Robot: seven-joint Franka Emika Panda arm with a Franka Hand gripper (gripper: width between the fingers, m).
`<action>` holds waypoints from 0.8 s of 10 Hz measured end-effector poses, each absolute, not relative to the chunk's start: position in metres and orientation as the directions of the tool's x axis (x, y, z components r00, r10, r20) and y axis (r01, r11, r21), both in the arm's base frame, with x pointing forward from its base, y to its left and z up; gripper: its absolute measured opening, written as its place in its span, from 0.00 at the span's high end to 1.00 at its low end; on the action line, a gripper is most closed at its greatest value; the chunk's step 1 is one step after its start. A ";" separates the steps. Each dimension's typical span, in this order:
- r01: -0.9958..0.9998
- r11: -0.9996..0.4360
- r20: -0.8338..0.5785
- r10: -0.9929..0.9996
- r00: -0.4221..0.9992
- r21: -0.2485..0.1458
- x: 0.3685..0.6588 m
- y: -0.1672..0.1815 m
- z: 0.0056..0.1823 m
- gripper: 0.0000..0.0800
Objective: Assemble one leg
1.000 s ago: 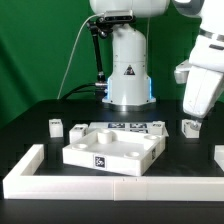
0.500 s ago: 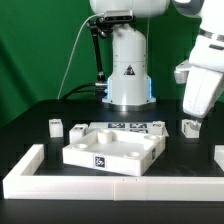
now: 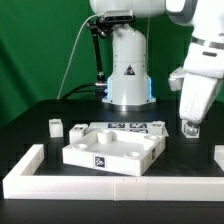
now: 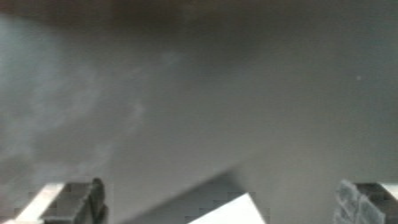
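Observation:
Several small white legs with tags stand on the black table: one at the exterior view's right (image 3: 188, 128), one beside the panel's far right corner (image 3: 157, 125), and two at the left (image 3: 56, 127) (image 3: 78, 130). My gripper (image 3: 189, 118) hangs just above the right leg, and I cannot tell if it touches it. In the blurred wrist view my gripper (image 4: 221, 203) is open, with the dark fingers (image 4: 71, 202) far apart. A white corner (image 4: 249, 207) lies between them, touching neither.
The large white square panel (image 3: 112, 152) with corner holes lies in the middle. The marker board (image 3: 128, 127) lies behind it. The long white L-shaped wall (image 3: 60, 182) runs along the front and left. The robot base (image 3: 128, 70) stands at the back.
The arm and gripper have shifted a little toward the exterior view's left, over the right leg. The parts on the table have not moved.

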State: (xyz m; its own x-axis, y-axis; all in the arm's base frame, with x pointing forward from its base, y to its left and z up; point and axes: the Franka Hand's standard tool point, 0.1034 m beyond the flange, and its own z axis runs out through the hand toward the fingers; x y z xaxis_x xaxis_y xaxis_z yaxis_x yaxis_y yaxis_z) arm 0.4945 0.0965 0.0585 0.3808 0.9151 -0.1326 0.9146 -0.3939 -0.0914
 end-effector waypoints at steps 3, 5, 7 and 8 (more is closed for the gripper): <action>0.954 -0.298 -0.058 0.953 0.296 -0.033 0.482 0.058 0.057 0.19; 0.951 -0.308 -0.059 0.950 0.306 -0.037 0.481 0.057 0.056 0.19; 0.950 -0.309 -0.060 0.950 0.307 -0.038 0.480 0.056 0.055 0.19; 0.950 -0.309 -0.060 0.950 0.307 -0.038 0.480 0.056 0.055 0.19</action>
